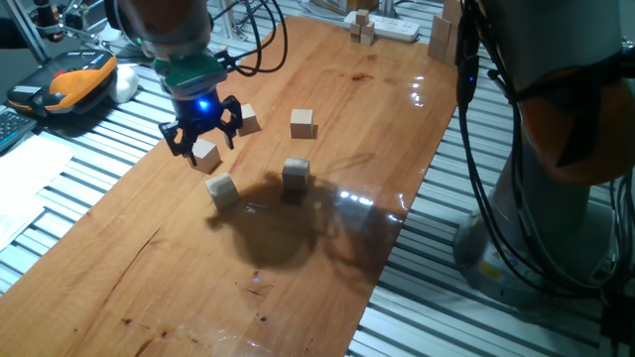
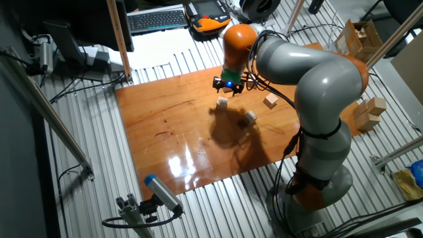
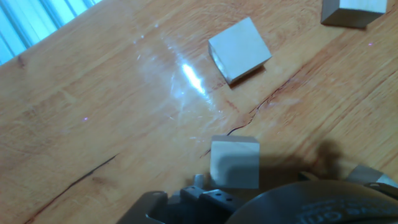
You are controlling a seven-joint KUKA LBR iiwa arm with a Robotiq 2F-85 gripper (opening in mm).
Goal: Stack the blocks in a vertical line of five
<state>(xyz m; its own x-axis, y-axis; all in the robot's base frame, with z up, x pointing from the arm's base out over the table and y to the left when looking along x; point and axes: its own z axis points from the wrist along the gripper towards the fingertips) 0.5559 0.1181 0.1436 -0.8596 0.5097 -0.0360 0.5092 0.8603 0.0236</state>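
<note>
Tan cube (image 1: pixel 205 154) sits on table below gripper (image 1: pixel 203 149), not held; another cube (image 1: pixel 222 188) lies just nearer.

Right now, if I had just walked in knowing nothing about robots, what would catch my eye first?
First, the big grey and orange arm bending over the wooden table. Its gripper, lit blue, sits above a small wooden block, not gripping it. Four more blocks lie scattered nearby: one just in front, one toward the table's middle, two farther back.
</note>
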